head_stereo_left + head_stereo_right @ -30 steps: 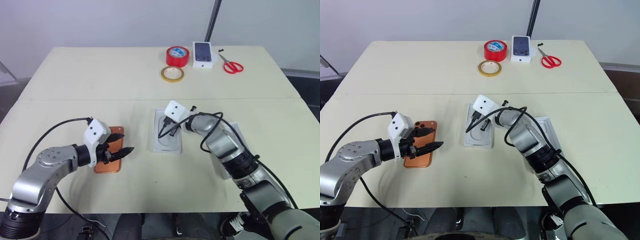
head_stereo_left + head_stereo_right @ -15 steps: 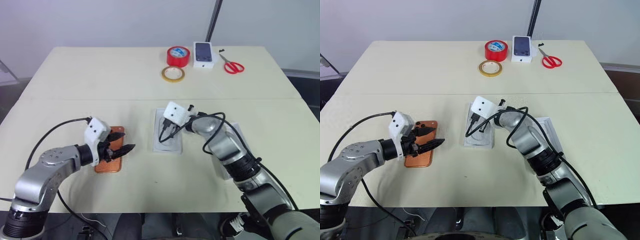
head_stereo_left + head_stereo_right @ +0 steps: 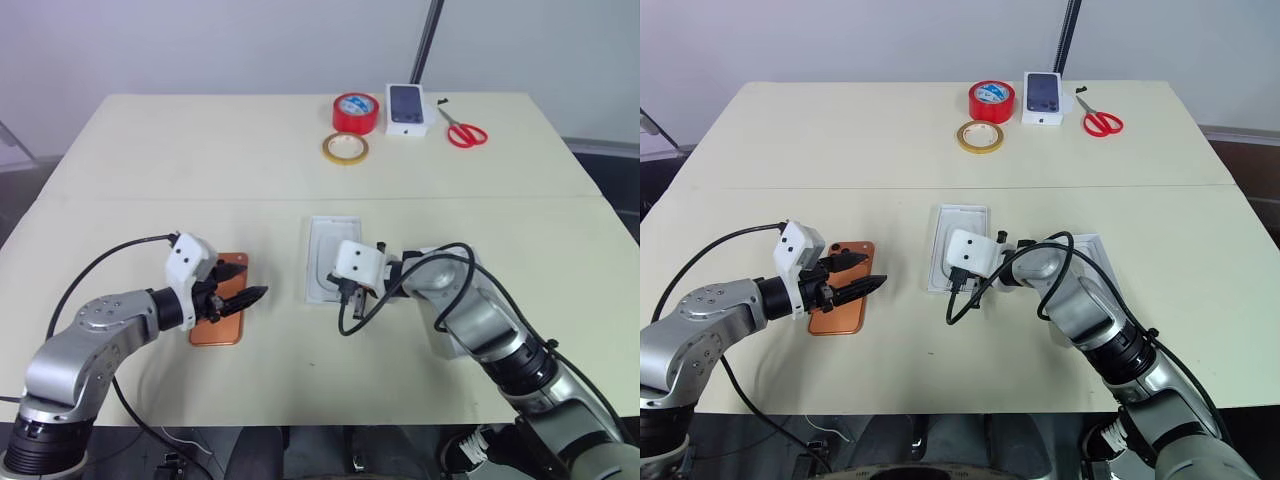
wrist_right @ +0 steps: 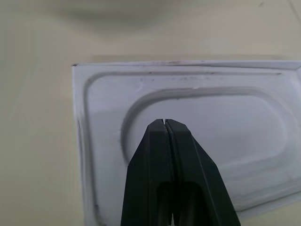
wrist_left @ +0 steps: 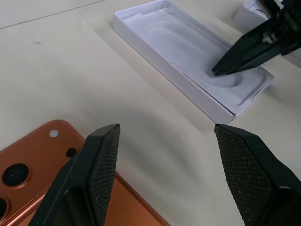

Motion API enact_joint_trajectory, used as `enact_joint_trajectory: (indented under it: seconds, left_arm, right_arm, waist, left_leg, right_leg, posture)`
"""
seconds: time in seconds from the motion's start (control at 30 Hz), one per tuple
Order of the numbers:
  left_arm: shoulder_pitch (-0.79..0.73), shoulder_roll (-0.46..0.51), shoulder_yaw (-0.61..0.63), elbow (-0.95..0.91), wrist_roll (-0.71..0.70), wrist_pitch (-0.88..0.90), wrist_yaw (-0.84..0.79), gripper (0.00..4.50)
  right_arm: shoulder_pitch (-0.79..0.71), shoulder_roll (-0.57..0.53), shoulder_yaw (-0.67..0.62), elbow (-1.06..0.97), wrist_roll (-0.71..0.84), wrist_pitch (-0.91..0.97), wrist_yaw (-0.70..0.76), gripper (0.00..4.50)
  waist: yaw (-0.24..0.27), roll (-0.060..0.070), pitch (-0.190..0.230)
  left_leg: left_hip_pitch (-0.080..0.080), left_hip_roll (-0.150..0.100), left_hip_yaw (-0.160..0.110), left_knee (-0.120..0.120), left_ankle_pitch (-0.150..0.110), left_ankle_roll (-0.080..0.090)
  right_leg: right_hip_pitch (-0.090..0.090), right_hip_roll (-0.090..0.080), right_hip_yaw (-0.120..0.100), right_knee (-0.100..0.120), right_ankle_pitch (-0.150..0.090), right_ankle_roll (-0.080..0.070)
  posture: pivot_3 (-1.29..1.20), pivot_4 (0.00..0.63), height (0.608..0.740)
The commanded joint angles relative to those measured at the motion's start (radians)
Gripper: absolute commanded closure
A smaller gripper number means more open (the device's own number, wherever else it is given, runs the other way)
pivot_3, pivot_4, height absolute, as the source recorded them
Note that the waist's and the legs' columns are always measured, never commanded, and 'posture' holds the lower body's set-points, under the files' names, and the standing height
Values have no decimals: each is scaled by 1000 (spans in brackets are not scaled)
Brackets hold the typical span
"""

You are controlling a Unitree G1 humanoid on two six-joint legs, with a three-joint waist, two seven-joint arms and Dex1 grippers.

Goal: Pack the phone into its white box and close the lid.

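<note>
I had just drawn the right gripper (image 3: 962,283) back toward the robot along the white insert (image 3: 332,258), its two black fingers pressed together with nothing between them; a second earlier its wrist sat over the insert's far end, and now the tips hung at the near end, above the rounded recess. The insert itself had not shifted on the table (image 3: 200,160). The left gripper (image 3: 240,296) had kept its place, jaws standing well apart and holding nothing, poised just over the phone (image 3: 219,318), which lay flat on its face at the robot's left, copper back and camera lenses up. The white box (image 3: 1092,262) sat to the right of the insert, mostly hidden behind the right forearm, so I could not tell which tray it was or where the other lay. Red tape (image 3: 355,111), a yellowish tape ring (image 3: 345,148), a small carton (image 3: 406,108) and scissors (image 3: 463,131) stayed untouched at the far edge. In my judgement the pullback left the packing barely begun: the phone was unlifted and well apart from any tray, and the left claw looked the one placed to take it.
</note>
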Motion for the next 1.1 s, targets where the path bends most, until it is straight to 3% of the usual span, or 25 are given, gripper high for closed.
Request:
enact_joint_trajectory:
  seconds: [0.03,0.33,0.53,0.57,0.67,0.7,0.87,1.1]
  left_arm:
    - [-5,4,16,-24,-17,-4,3,1142]
    - [-2,-3,9,-35,-23,-2,10,1142]
    - [-1,-2,26,-33,-37,6,26,1142]
    - [-13,-13,63,-15,-70,41,49,1142]
    - [-62,-43,172,44,-136,168,169,213]
    - [-71,-41,193,54,-131,200,207,97]
    - [-114,-45,304,70,-156,424,370,97]
    - [-133,11,319,73,-216,762,380,97]
  right_arm:
    - [0,-7,18,-29,-19,-12,-3,4456]
    - [-30,25,6,82,-79,-37,-93,4456]
    - [-37,50,-39,36,-26,-49,-81,4456]
    - [-49,68,-57,20,-5,-33,-82,4456]
    - [-83,119,-85,-10,34,17,-85,4500]
    - [-94,141,-86,-9,42,27,-92,4500]
    - [-153,221,0,50,20,39,-112,4500]
    - [-215,258,163,146,-23,56,-67,4500]
  waist:
    - [0,0,0]
    - [1,0,0]
    - [1,0,0]
    - [1,0,0]
    - [-1,0,0]
    - [-3,0,0]
    - [-9,0,0]
    - [-13,-1,0]
  left_leg:
    - [0,0,0,0,0,0]
    - [0,0,0,0,0,0]
    - [0,0,0,0,0,0]
    - [0,0,0,0,0,0]
    - [0,0,0,0,0,0]
    - [0,1,-1,0,0,0]
    - [0,0,-1,0,0,0]
    - [0,0,-1,1,0,0]
  right_leg:
    - [0,0,0,0,0,0]
    - [0,0,0,0,0,0]
    - [0,0,0,0,0,0]
    - [0,0,0,0,0,0]
    - [0,0,0,1,0,0]
    - [-1,1,0,2,0,0]
    - [-1,1,-1,2,0,0]
    - [-1,0,-1,2,0,0]
  posture:
    - [0,150,740]
    - [0,150,740]
    - [0,150,740]
    - [0,150,740]
    - [0,150,740]
    - [0,150,740]
    - [0,150,740]
    - [0,150,740]
